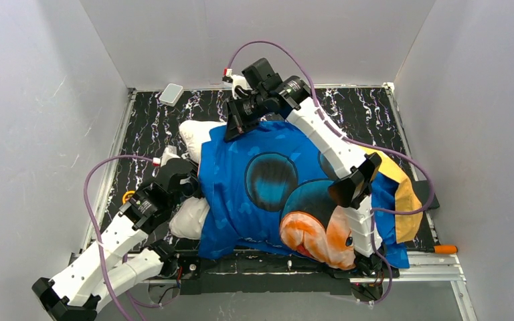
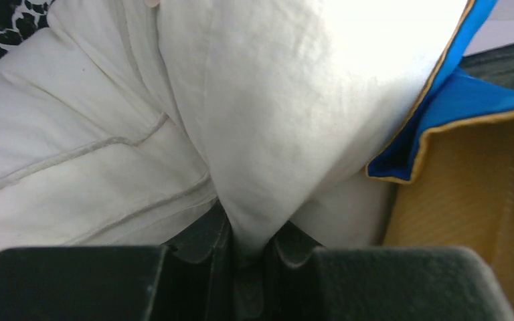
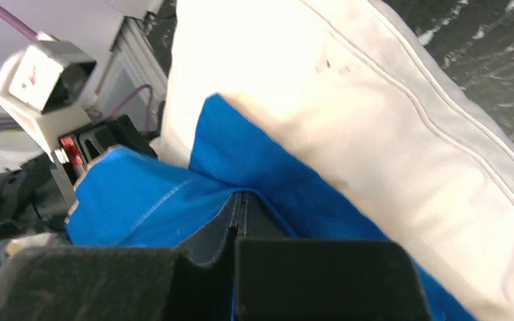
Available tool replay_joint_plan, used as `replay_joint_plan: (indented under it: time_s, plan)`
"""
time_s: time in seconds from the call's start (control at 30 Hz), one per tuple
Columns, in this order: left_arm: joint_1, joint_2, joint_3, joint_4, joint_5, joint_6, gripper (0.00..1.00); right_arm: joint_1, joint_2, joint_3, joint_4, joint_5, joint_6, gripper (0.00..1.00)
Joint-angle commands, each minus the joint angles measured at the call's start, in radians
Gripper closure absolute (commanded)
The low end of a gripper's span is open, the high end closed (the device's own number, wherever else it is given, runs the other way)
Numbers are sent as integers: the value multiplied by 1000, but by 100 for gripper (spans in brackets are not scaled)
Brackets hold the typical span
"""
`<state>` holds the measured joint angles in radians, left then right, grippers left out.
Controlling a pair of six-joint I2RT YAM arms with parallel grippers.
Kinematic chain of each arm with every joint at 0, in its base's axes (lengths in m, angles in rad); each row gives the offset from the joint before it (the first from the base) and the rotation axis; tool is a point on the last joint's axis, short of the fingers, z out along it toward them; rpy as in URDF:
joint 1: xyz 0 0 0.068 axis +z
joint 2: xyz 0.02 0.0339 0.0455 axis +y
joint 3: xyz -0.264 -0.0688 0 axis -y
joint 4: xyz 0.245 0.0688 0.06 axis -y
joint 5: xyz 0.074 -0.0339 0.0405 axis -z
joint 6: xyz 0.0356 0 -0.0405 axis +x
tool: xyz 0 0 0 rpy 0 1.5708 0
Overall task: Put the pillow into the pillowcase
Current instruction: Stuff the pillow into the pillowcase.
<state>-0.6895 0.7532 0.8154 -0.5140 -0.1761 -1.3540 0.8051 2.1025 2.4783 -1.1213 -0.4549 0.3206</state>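
**Item 1, the pillow** (image 1: 189,219): we count one. It is plump, white and wrinkled, with seamed edges. It lies on the table, mostly covered by the pillowcase. Only its left end shows, as a far corner and a near bulge sticking out past the pillowcase's left hem.

**Item 2, the pillowcase** (image 1: 235,200): we count one. It is bright blue with a large Mickey face, black ears and an orange muzzle. The orange-yellow reverse is turned out at its right end. It is spread over the pillow, and we cannot tell how much of the pillow sits inside it.

**Item 3, grippers:** we count two.
- The left gripper (image 2: 251,253) is at the pillowcase's left hem. Its jaws are pinched narrow on a fold of the pillow's white fabric, and the blue hem with its yellow lining is just beside it.
- The right gripper (image 3: 241,208) is at the pillowcase's far edge. Its jaws are closed tight on blue cloth, with the pillow's white corner touching alongside.

**Item 4, the table** (image 1: 375,110): we count one, with a black surface veined in white. It shows beyond the pillowcase's far edge and to its left.

**Item 5, small white box** (image 1: 171,93): we count one. It sits well apart from the pillowcase, at the far left.

**Item 6, orange-handled tool** (image 1: 446,249): we count one, near the pillowcase's near right corner.

**Item 7, purple cables** (image 1: 94,194): we count two, one along each arm.
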Motion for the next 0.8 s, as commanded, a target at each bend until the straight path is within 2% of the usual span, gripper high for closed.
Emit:
replay_joint_plan:
  time_s: [0.0,0.13,0.2,0.37,0.47,0.6,0.77]
  plan:
    - [-31,-32,-40,155,135,-135,91,-7,35,-1,183,-121,100,99]
    - [-31,20,-94,315,162,-208,94,-22,77,52,274,-204,181,99]
    - [-31,54,-81,315,171,-200,95,-34,67,81,289,-208,197,97]
    - [-30,76,-17,188,138,-158,96,-52,-87,-22,251,-142,133,30]
    - [-31,52,-35,159,120,-165,96,-46,-193,-110,165,-76,62,4]
    - [-31,10,-79,149,113,-188,96,2,-297,-233,34,29,-29,2]
    - [-31,-22,-90,111,105,-191,96,159,-374,-400,29,156,-53,2]
